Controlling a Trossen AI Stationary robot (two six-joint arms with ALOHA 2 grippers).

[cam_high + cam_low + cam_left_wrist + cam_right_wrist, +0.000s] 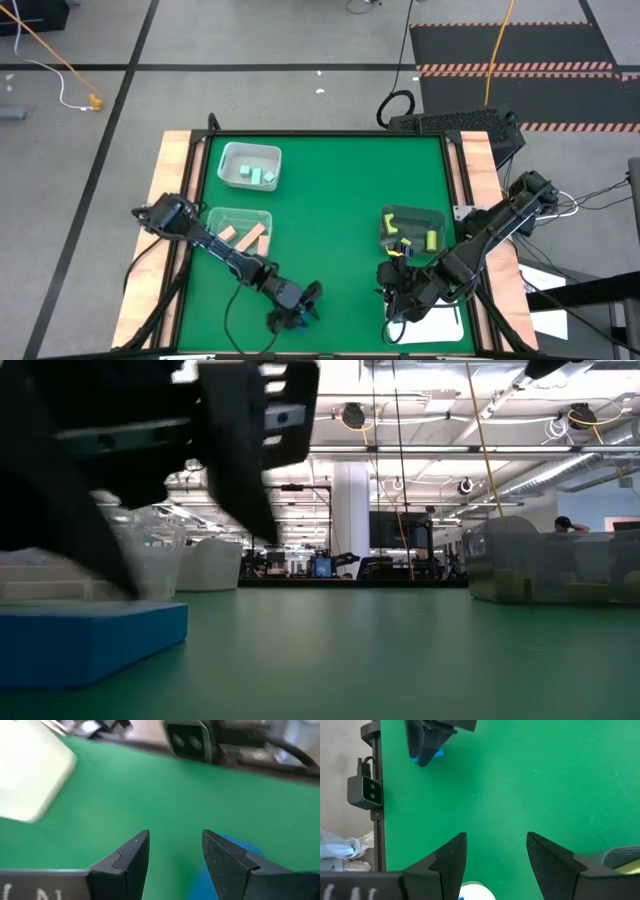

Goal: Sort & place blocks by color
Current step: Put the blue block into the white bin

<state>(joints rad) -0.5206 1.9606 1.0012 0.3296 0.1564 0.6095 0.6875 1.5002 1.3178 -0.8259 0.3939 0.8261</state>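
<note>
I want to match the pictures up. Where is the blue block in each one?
High view: blue block at the table's near edge, under the left tool.
Low view: blue block bottom left, large, dark fingers above it.
Left wrist view: blue block beside a finger.
Right wrist view: blue block near the top, under the left tool.
Shared landmark: the left tool over it, on the green mat.

I see the whole green surface straight down from overhead, level from its near edge, and close-up from each wrist, the right wrist sharing the blue block with the low camera.
</note>
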